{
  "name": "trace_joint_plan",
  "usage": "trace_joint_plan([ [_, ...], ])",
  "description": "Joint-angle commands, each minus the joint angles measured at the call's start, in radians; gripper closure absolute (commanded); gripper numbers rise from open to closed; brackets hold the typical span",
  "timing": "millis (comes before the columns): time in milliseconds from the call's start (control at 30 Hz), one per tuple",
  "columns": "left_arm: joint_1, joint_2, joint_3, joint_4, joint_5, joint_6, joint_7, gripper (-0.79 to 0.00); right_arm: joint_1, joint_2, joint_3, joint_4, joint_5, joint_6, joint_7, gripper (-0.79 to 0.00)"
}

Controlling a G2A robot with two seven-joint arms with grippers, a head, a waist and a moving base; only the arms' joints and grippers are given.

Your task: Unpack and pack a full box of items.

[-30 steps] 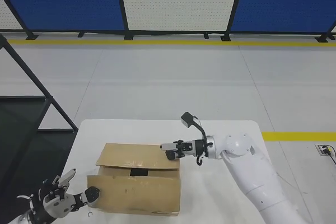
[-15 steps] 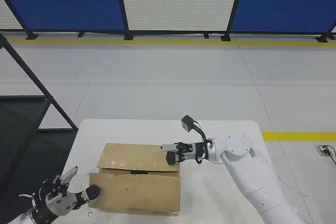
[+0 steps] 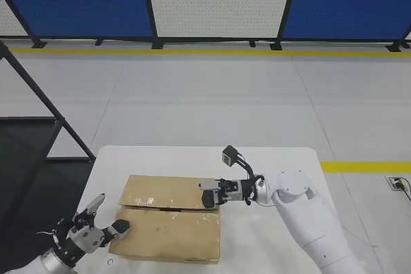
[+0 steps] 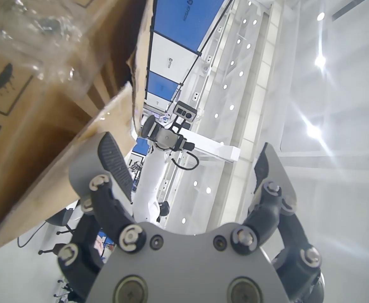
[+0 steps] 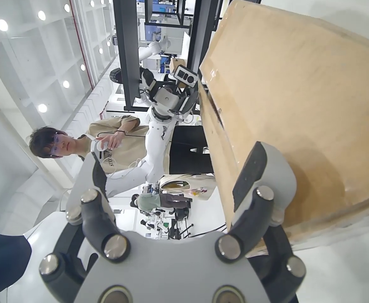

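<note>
The brown cardboard box [image 3: 168, 216] sits on the white table [image 3: 157, 156], its top flaps folded down to a narrow seam, with crinkled clear tape on them. At the box's left side, the left gripper [image 3: 108, 215] is spread wide, one pad against the cardboard. At its right edge, the right gripper [image 3: 207, 192] gapes, one finger over the top flap.

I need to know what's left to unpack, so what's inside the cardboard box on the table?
The cardboard box has both top flaps folded down, meeting along a thin seam. Only their brown outer faces show; whatever is inside is covered.
</note>
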Motion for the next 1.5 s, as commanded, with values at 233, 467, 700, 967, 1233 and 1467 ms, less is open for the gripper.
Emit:
trace_joint_plan([
  [233,-0.004,-0.007,0.005,-0.010,-0.006,-0.004,0.025,-0.785,-0.015,0.007,-0.019,-0.018,-0.018,0.053,0.008,-0.785],
  [467,-0.003,-0.013,-0.002,-0.012,-0.022,-0.011,0.039,-0.785,-0.024,0.007,-0.032,-0.013,-0.005,0.047,0.002,-0.785],
  [700,-0.007,-0.018,-0.007,-0.010,-0.037,-0.010,0.040,-0.785,-0.028,0.006,-0.048,-0.012,-0.008,0.055,-0.013,-0.785],
  [967,0.005,-0.030,-0.093,0.028,-0.227,-0.051,0.037,-0.785,-0.021,0.007,-0.065,-0.002,-0.025,0.063,-0.020,-0.785],
  [1233,0.073,-0.043,-0.243,0.114,-0.375,-0.102,0.029,-0.785,-0.012,0.008,-0.075,0.012,-0.032,0.064,-0.025,-0.785],
  [1467,0.112,-0.046,-0.279,0.145,-0.355,-0.098,0.005,-0.785,0.008,0.007,-0.089,0.010,-0.054,0.063,-0.032,-0.785],
])
